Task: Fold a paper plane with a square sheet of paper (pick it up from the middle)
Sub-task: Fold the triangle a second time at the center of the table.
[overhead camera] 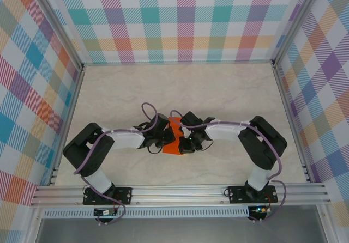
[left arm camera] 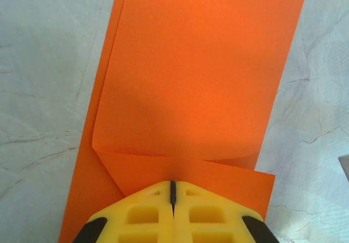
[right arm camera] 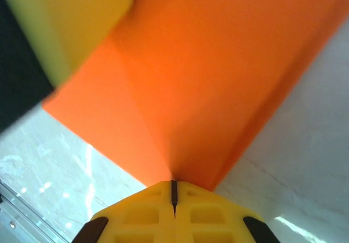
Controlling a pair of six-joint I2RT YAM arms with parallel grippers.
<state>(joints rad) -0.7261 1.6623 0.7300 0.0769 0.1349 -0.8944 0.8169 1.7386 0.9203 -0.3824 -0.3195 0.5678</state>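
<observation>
The square sheet of paper [overhead camera: 174,135] is bright orange and lies folded into a long rectangle at the table's middle, between both grippers; it has no paper plane shape. In the left wrist view the sheet [left arm camera: 196,79] has its upper layer folded over and curling slightly at the near end. My left gripper [left arm camera: 173,184] is shut, and its yellow tips rest on the sheet's near flap. My right gripper [right arm camera: 174,183] is shut on an edge of the sheet [right arm camera: 218,74], whose creases run into the jaws. Blurred at the upper left of that view is a left finger [right arm camera: 71,19].
The pale marbled table [overhead camera: 218,90] stretches away from the arms. Checked walls [overhead camera: 185,19] close it in at the back and sides. An aluminium rail [overhead camera: 180,191] with the arm bases runs along the near edge.
</observation>
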